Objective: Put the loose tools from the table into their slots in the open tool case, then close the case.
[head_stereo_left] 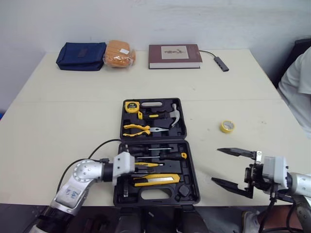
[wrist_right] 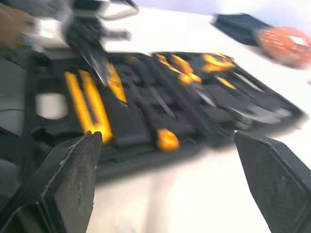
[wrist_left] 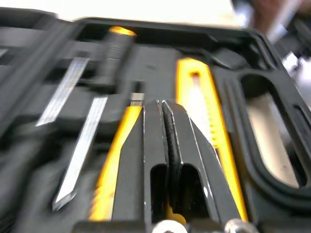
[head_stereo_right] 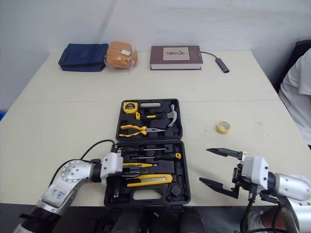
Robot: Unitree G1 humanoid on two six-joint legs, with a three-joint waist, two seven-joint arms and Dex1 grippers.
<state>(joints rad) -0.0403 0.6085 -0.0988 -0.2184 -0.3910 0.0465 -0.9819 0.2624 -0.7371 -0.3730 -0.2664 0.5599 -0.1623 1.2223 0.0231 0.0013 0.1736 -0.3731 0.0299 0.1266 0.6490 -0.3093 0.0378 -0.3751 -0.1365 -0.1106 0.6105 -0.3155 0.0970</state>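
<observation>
tape in a small yellow roll lies loose on the pale table, right of the open black plastic tool case and apart from it. the case's far half holds a yellow tape measure, a steel claw hammer and yellow-handled pliers. the left gripper is clenched, its 2 fingers pressed together, low in the near half over a slim yellow handle, just beside the long yellow utility knife. the right gripper is spread wide and grasps nothing, above bare table right of the case, nearer the robot than the roll.
</observation>
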